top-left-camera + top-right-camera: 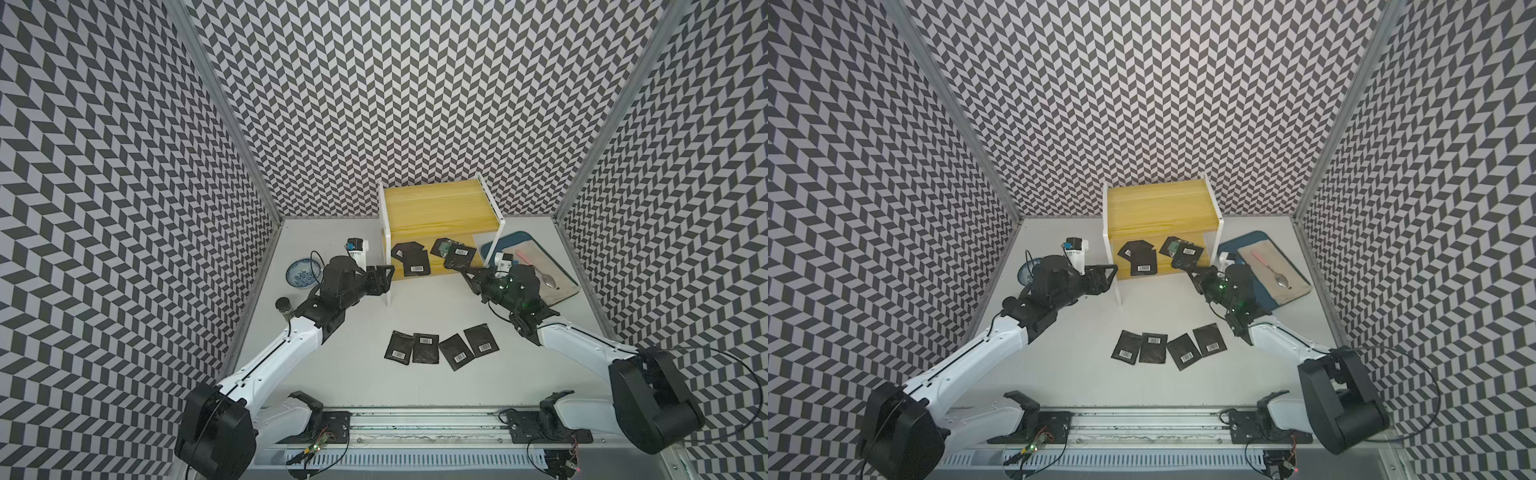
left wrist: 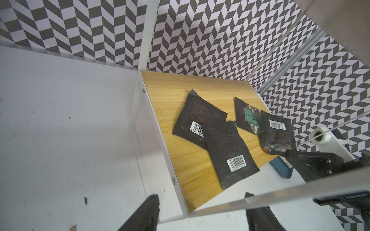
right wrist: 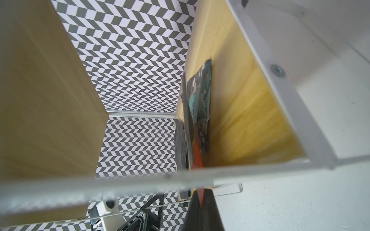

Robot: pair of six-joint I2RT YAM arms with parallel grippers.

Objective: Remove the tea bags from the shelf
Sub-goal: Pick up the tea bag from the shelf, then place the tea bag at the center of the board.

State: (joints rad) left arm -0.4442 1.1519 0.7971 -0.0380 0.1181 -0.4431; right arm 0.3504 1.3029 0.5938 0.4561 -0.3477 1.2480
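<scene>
We log the right end effector clamped on a tea bag and the left end effector open and empty; the teal face shows in both wrist views.

A blurred shelf bar hides where the right hand pinches a tea bag.

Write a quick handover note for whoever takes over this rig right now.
Left gripper: open, empty, near a front leg of the shelf.
Right gripper: shut on a tea bag at the lower board's front edge.
Done: four tea bags lie in a row on the table.
Left: four on the lower board: the gripped one, an overlapping pair, a green-faced bag.
</scene>
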